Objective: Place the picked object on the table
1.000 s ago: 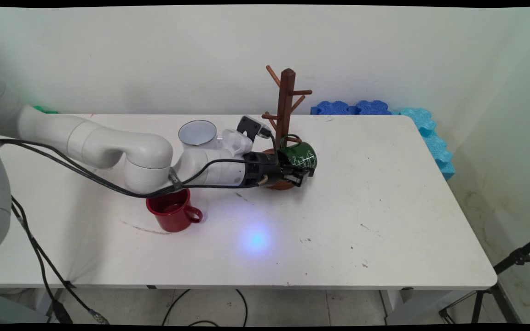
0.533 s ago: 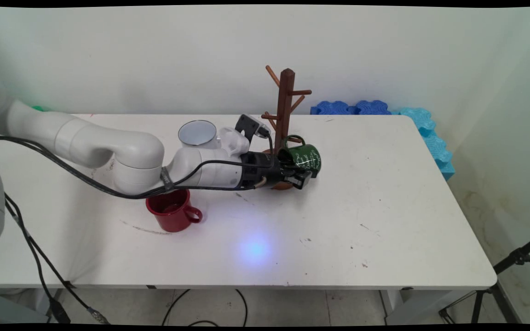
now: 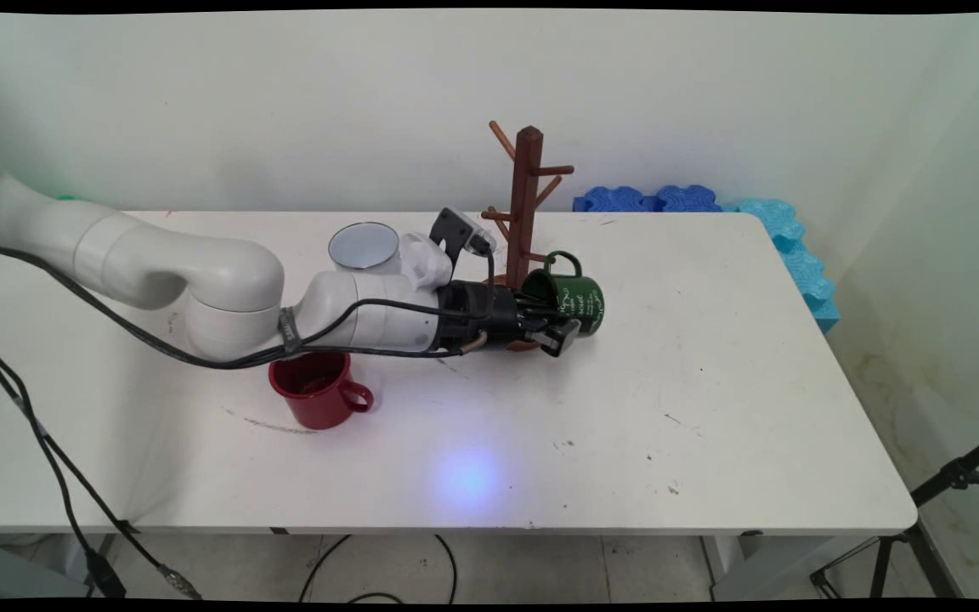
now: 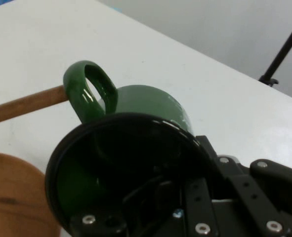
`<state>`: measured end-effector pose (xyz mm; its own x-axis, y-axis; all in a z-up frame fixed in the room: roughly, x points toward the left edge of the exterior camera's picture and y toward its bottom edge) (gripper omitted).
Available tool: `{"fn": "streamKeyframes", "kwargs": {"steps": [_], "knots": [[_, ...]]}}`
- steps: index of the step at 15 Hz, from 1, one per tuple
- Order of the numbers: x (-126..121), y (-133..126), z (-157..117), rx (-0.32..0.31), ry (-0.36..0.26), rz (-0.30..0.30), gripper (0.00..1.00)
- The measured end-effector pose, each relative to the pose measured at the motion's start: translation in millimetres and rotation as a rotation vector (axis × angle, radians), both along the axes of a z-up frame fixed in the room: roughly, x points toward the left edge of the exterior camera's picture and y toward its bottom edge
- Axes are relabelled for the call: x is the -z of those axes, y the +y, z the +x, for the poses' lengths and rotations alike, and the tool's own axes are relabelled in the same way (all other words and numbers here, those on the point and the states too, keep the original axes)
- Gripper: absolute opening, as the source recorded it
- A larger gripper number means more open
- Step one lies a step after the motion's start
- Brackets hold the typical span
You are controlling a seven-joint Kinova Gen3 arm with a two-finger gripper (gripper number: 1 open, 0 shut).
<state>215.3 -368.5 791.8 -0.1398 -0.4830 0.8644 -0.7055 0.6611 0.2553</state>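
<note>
Green mug point(image 3: 573, 297) and tool point(image 3: 551, 325) have shifted right, away from the wooden mug tree point(image 3: 523, 223), clearing its lower peg. Tool pinches the mug's rim, one finger inside; mug lies tilted just right of the tree's base, handle up.

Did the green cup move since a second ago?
Yes. The green cup, held by the hand, has slid right, away from the wooden mug tree, whose post stays put. Its handle now stands clear of the post.
</note>
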Motion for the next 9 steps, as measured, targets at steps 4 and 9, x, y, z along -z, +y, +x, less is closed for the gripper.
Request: {"fn": "streamKeyframes", "kwargs": {"steps": [4,9], "knots": [[-9,7,1,0.029,0.009,-0.013,0.00],[-21,14,6,0.066,0.015,-0.022,0.00]]}}
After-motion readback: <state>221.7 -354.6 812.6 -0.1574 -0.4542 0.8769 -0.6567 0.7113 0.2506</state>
